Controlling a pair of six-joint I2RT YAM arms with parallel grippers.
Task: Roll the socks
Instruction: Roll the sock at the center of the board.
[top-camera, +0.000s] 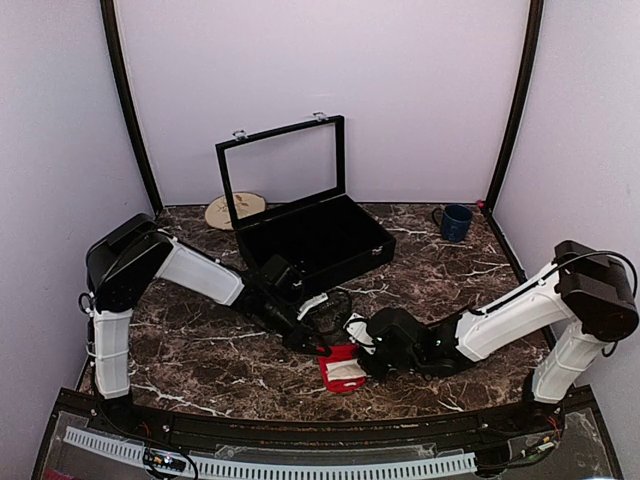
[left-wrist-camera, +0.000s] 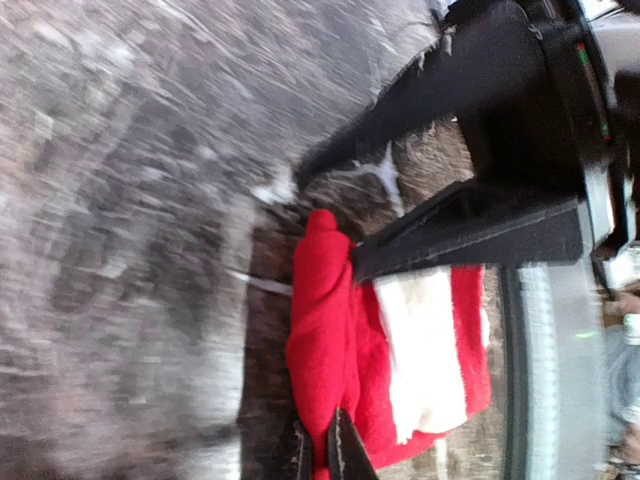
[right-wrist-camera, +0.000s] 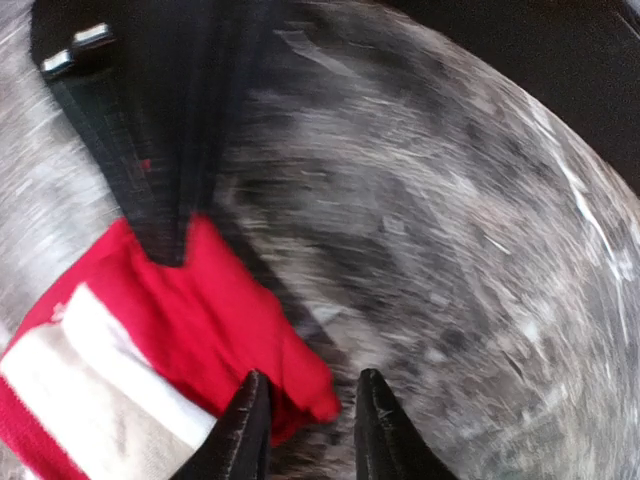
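There is one bundle of the socks (top-camera: 342, 372), bright red with a single cream band (left-wrist-camera: 425, 350) showing; whether it is one sock or two folded together cannot be told. Two arms reach in toward it, and behind them on the dark marbled tabletop (top-camera: 200, 350) stand one open black case (top-camera: 320, 240), one blue mug (top-camera: 456, 221) at the back right and one pale round disc (top-camera: 232, 211) at the back left. The bundle lies near the front middle of the tabletop, well in front of the case, with the two grippers meeting just above its far edge. The left gripper (left-wrist-camera: 322, 455) comes in from the left, and its jaws are clenched together on the edge of the red fabric. The right gripper (right-wrist-camera: 310, 425) comes in from the right with its jaws released and standing apart. A red corner of the bundle touches one of its fingers and pokes into the gap, with bare tabletop showing through the rest of it. From above, the bundle looks short and squat, with the cream band lying roughly left to right and slightly tilted on the side nearer the arm bases. In the left wrist view, a folded red ridge runs alongside the cream band, so the long axis follows that band.
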